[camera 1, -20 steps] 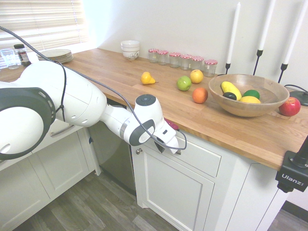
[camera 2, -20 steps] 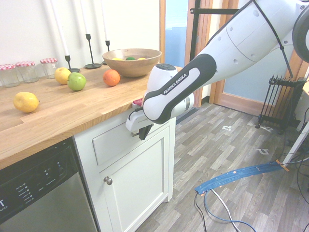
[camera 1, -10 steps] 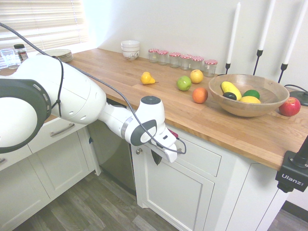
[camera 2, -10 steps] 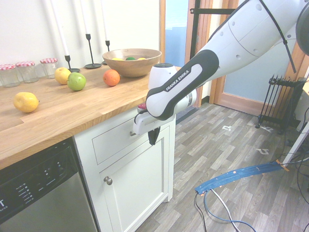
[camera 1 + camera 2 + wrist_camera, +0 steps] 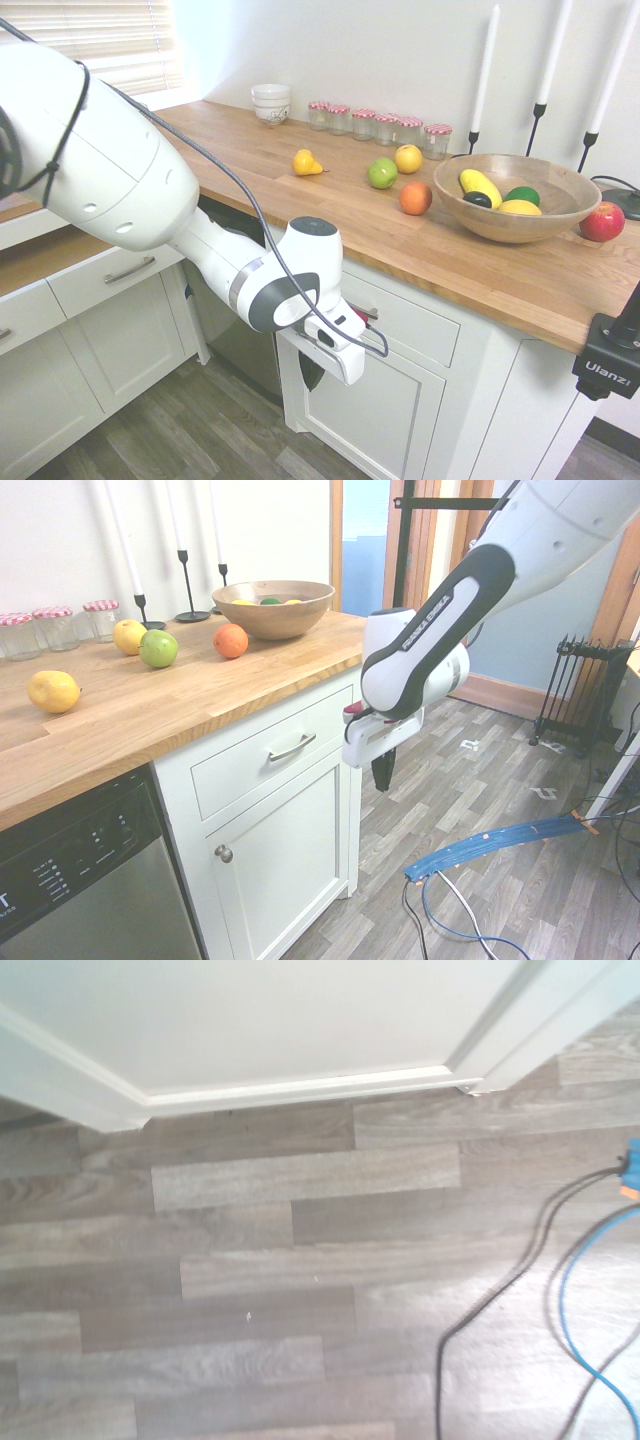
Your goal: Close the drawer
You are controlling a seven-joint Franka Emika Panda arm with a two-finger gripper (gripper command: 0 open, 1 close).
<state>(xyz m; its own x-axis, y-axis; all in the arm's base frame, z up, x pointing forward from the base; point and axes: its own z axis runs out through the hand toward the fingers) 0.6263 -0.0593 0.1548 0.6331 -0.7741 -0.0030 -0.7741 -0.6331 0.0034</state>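
1 drawer (image 5: 268, 755): we find it flush, apparently shut. 1 end effector (image 5: 381, 777): fingers pressed together, empty, away from the drawer's handle (image 5: 291, 747).

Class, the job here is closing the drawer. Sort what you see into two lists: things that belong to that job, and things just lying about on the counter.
Belongs to the job:
- wide white-fronted drawer with slim grey bar handle
- robot's hand, shut, beside the cabinet

Just lying about:
- wooden fruit bowl
- orange
- green apple
- lemon
- red-lidded glass jars
- white candles
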